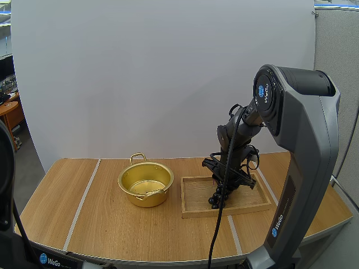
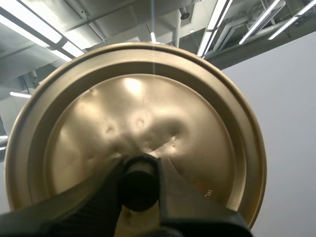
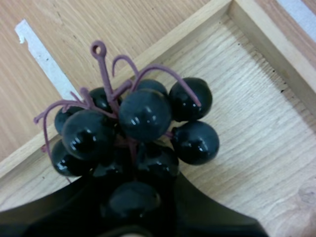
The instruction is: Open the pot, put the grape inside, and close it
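The worktop (image 1: pixel 112 224) is the widest thing I have: bare wood to the left of the pot and along the near edge, so there is free room on that side. My right arm (image 1: pixel 297 168) rises from the near right corner and reaches down over the wooden tray (image 1: pixel 193 204), which lies on the right half of the worktop with a raised rim all round. The pot (image 1: pixel 137 197) stands just left of the tray, close to it but apart, mouth open and upright, with nothing over it.

The lid (image 2: pixel 143 118) is up off the worktop in my left end effector (image 2: pixel 139 173), its underside turned away from the camera. The fingers are clenched on the dark knob (image 2: pixel 139 190) at its centre, one on each side.

The bunch of grapes (image 1: pixel 217 197) hangs right under my right end effector (image 1: pixel 221 188), inside the tray's rim. From the right wrist the bunch of grapes (image 3: pixel 143 133) sits directly ahead of the right end effector (image 3: pixel 132 197), whose fingers are closed on one of the lower berries, the purple stems pointing away. I cannot tell whether the berries touch the tray floor (image 3: pixel 256 123). The tray's left rim lies between the bunch and the pot
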`<state>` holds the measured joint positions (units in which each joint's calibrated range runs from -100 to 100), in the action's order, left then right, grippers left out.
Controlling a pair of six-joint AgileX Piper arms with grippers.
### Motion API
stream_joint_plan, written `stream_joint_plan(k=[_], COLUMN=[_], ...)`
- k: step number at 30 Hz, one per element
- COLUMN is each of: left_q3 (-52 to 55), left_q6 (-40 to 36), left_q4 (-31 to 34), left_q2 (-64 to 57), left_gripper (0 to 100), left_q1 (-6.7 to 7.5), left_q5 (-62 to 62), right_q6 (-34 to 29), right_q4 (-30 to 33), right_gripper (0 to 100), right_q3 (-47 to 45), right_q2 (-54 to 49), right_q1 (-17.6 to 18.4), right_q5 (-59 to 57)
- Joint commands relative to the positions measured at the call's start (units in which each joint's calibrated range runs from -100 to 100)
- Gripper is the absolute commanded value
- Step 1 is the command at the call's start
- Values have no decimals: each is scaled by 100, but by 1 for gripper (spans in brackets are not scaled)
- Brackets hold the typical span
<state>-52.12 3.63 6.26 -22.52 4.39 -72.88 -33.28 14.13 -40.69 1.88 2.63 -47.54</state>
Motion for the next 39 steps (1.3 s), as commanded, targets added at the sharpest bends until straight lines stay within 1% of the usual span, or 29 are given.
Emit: stream_joint_plan(k=[1, 3, 8, 11, 15, 18, 22, 26, 34, 36, 39], left_q3=[-31, -31, -31, -31, -31, -31, -31, -31, -31, -31, -31], left_q6=[-62, -62, -62, -62, -62, -62, -62, -62, -62, -62, -62], left_q4=[71, 71, 71, 71, 71, 71, 71, 71, 71, 71, 71], left_q2=[3, 3, 3, 3, 3, 3, 3, 3, 3, 3, 3], left_gripper=[0, 0, 0, 0, 0, 0, 0, 0, 0, 0, 0], left_q1=[8, 8, 8, 8, 8, 8, 8, 8, 8, 8, 8], left_q5=[205, 205, 205, 205, 205, 205, 205, 205, 205, 205, 205], right_q6=[128, 192, 634, 934, 1485, 1977, 2666, 3488, 4183, 4260, 4260], right_q4=[-15, 6, -7, -7, -7, -7, -7, -7, -7, -7, -18], right_gripper=[0, 0, 0, 0, 0, 0, 0, 0, 0, 0, 0], right_q3=[116, 266, 743, 967, 1121, 1153, 1153, 1153, 1153, 1153, 1153], right_q2=[-129, -284, -812, -1190, -1753, -2158, -2577, -2822, -2783, -2758, -2671], right_q1=[-17, -17, 8, 97, 321, 588, 1031, 1511, 2175, 2268, 2300], right_q5=[-27, -266, -753, -1094, -1268, -1292, -1325, -1392, -1119, -1054, -818])
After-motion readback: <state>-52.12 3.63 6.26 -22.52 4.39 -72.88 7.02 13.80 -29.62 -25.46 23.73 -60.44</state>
